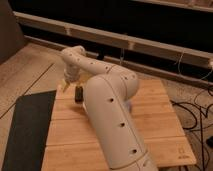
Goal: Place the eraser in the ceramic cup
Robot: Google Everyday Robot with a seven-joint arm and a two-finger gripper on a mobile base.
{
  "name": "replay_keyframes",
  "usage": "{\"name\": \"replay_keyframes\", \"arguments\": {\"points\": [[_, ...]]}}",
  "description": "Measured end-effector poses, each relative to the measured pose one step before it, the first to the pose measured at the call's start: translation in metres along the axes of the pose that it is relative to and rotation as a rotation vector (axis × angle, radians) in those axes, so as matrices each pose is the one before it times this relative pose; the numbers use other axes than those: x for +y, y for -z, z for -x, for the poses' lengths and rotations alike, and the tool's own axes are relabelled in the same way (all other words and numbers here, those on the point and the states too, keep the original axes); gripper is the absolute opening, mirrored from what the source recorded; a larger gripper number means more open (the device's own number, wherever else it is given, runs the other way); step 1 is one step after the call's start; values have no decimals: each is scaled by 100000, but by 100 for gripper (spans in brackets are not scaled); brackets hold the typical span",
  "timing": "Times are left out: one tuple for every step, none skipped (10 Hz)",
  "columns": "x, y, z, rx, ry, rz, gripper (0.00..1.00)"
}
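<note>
So the wooden slat bench (161, 125) fills the lower middle of the frame, and the robot's chunky white arm (107, 112) comes up from the bottom centre. It bends at an elbow right of centre, then reaches back toward the upper left. The pincer (67, 86) hangs at the end of that reach, low over the bench's far left corner, left of centre in the frame. Its fingers are spread wide with nothing between them.

The eraser (78, 94) is a small dark block standing on the wood just right of the pincer and a bit below it in the frame, tight against the arm's edge.

Can't spot the ceramic cup, since the arm covers a big chunk of the bench.

A black mat (27, 127) lies along the bench's left side, and some cables (197, 112) trail on the floor at the right edge.
</note>
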Motion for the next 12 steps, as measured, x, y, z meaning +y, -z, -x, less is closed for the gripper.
{"name": "replay_keyframes", "arguments": {"points": [[-275,-430,-95,1115,-1492,154,65],[-293,-330,-115,851,-1193,338,65],[-286,-315,-146,923,-1032,276,65],[-323,-353,-148,867,-1050,145,65],[-219,-168,-87,496,-606,-60,65],[-501,-189,-200,888,-1007,-330,65],[-396,-62,-97,407,-728,-285,65],[-461,-115,-142,574,-854,-398,65],[-361,-91,-75,370,-732,-366,65],[-500,-96,-40,326,-962,-546,65],[-256,78,132,-212,-401,-341,65],[-346,114,333,-596,-242,-986,65]]}}
